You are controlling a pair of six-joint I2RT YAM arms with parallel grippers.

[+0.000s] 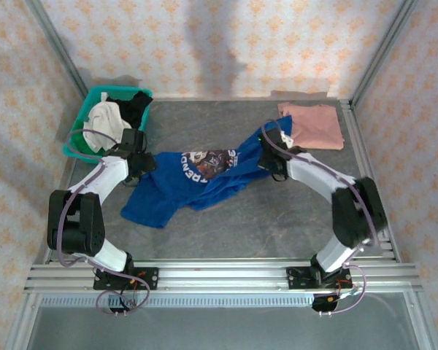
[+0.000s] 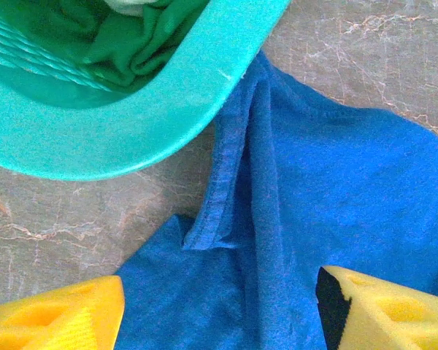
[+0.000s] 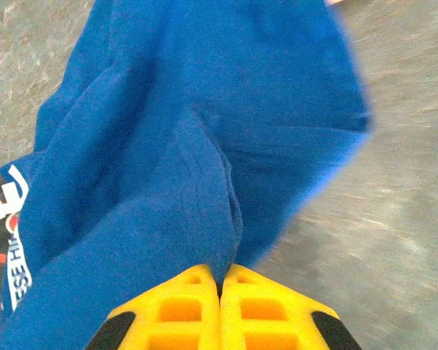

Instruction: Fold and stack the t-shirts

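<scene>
Grip: right gripper [image 3: 220, 281] pinching blue tee [image 1: 193, 182] edge. Left gripper [image 2: 219, 310], jaws apart, over hem beside basket [image 2: 131, 138], far-left tabletop corner; clamp that seam, then pull flat.

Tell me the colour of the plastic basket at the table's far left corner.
The basket is teal. It shows best in the left wrist view.

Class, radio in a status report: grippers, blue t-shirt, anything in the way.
Right gripper shut on blue t-shirt. Left gripper open over its other end. Basket close beside left gripper.
</scene>
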